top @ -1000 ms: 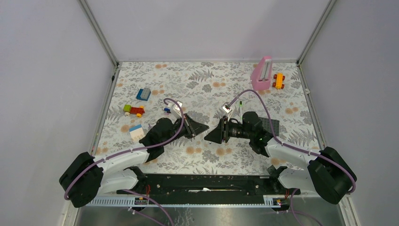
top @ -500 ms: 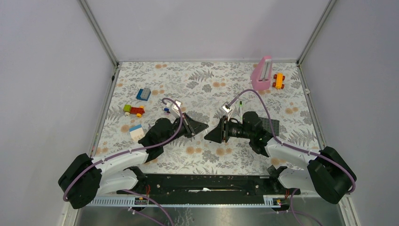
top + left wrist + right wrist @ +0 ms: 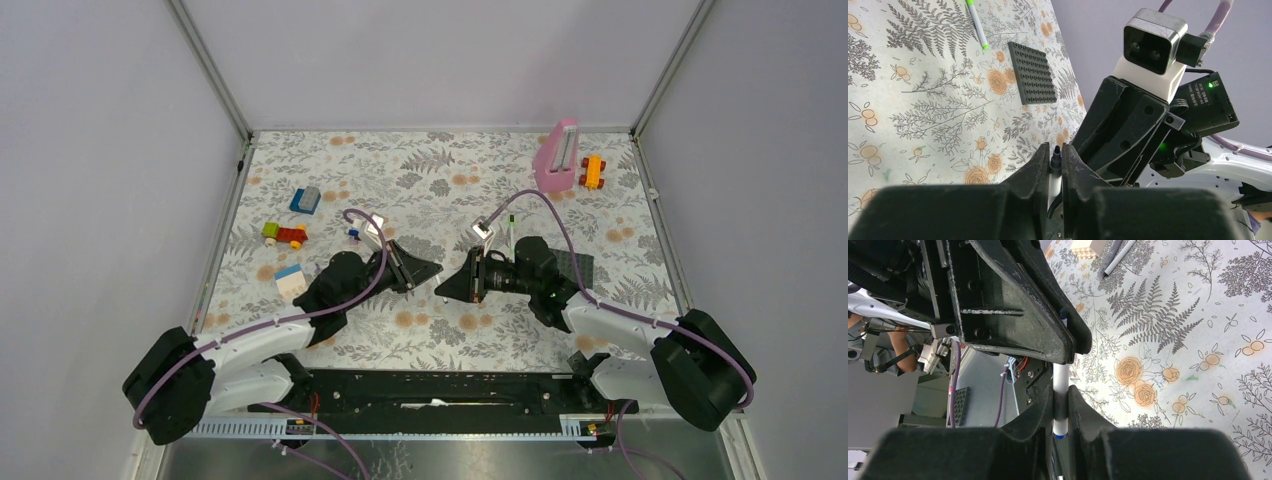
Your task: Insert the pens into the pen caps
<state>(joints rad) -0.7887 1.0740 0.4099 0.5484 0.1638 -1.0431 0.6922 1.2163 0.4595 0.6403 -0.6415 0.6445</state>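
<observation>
Top view: caught the left gripper point(image 3: 436, 270) and right gripper point(image 3: 443, 289) nose to nose above the table point(image 3: 440, 180). Called for both kept dead in line, then the left one opened and drawn away. Left wrist: found it clamped on a dark-tipped pen point(image 3: 1052, 186), aimed at the right gripper just beside. Right wrist: saw that one pinched on a white pen point(image 3: 1061, 377) running under the left gripper.

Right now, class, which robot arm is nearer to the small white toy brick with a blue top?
Left. The left arm lies just right of the white toy brick. The right arm reaches only to about the table's middle, well short of the brick.
</observation>
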